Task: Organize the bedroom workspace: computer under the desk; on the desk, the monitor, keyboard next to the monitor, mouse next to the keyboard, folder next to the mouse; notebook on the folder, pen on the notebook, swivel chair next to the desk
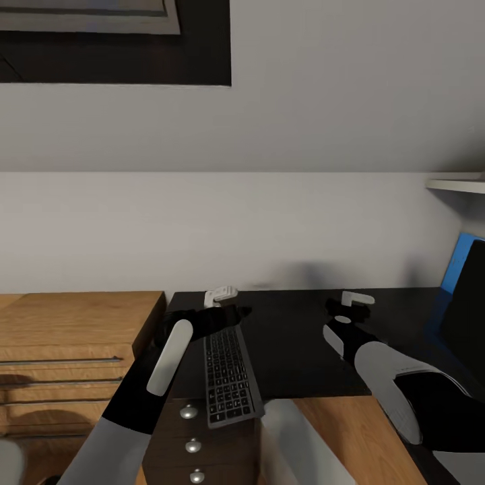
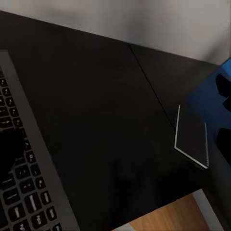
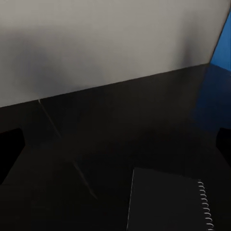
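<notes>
Black surface (image 1: 296, 350); keyboard (image 1: 229, 377) lies on it, near end overhanging the front edge; left gripper (image 1: 225, 311) at its far end, right gripper (image 1: 350, 311) well apart; finger spread of both: cannot tell; left wrist: keyboard (image 2: 19, 163) beside bare top; right wrist: notebook (image 3: 166, 202) lying flat.

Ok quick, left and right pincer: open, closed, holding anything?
Left pincer: at the far end of the keyboard; cannot tell if shut on it.
Right pincer: over the desk; state cannot be told.
</notes>
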